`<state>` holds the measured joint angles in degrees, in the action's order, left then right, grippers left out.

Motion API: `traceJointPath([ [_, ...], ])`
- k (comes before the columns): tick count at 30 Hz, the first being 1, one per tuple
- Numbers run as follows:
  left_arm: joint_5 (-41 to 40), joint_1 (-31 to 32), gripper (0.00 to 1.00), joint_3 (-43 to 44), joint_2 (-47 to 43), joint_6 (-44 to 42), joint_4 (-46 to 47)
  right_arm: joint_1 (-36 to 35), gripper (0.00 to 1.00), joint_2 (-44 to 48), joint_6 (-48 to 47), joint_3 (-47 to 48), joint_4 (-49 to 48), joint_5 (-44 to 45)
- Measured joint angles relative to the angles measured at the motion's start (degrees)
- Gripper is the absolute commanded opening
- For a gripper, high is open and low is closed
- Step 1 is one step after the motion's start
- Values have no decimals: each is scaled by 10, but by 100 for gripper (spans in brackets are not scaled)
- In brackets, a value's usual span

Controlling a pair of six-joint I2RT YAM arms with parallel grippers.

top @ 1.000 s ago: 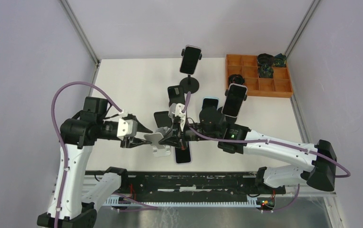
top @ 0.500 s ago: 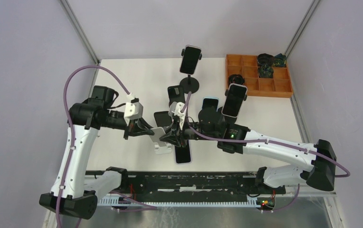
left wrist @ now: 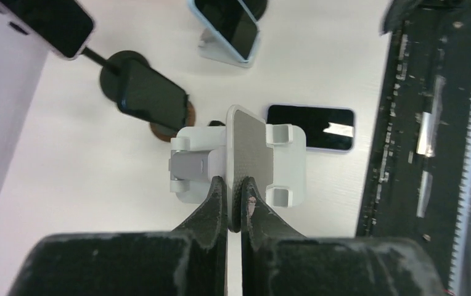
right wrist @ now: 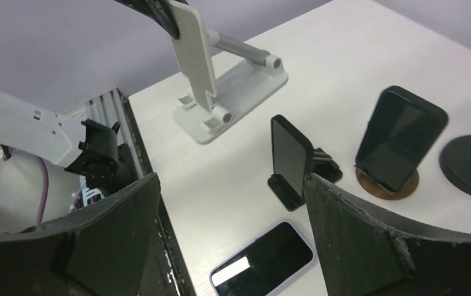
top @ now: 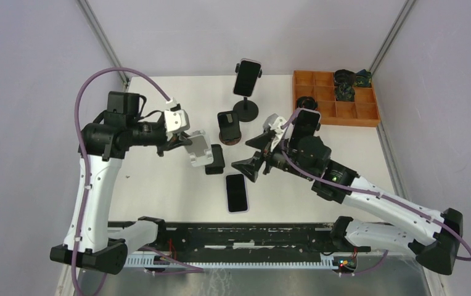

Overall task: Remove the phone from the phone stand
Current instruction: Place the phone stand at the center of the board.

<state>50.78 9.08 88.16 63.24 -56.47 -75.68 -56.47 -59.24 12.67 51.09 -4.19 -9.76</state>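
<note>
Your phone [top: 237, 192] lies flat, screen up, on the table [top: 159, 111] near its front edge, off the white stand [top: 200, 148]. That stand hangs well apart from the phone, up and to its left. Your left gripper [left wrist: 236, 191] holds it, fingers clamped tight on its back plate. Your right gripper [top: 253, 154] is spread wide and empty, just beyond the phone.

The phone looks stiff, slim and glassy, so it is probably slippery and easily scratched. Lying flat, it offers only its long side edges for a hold. Farther back, other phones [top: 228, 125] sit on stands of their own.
</note>
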Motion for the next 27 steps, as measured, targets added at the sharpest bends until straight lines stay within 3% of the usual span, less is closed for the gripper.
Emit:
traceJointPath([
  [7,-81,-1,2,1,95,62,144,19,98,58,29,-26,15,33],
  [17,-193,-11,2,10,333,132,339,20,98,114,56,-68,40,52],
  [27,-237,-15,2,85,477,207,473,22,98,110,67,-69,57,66],
])
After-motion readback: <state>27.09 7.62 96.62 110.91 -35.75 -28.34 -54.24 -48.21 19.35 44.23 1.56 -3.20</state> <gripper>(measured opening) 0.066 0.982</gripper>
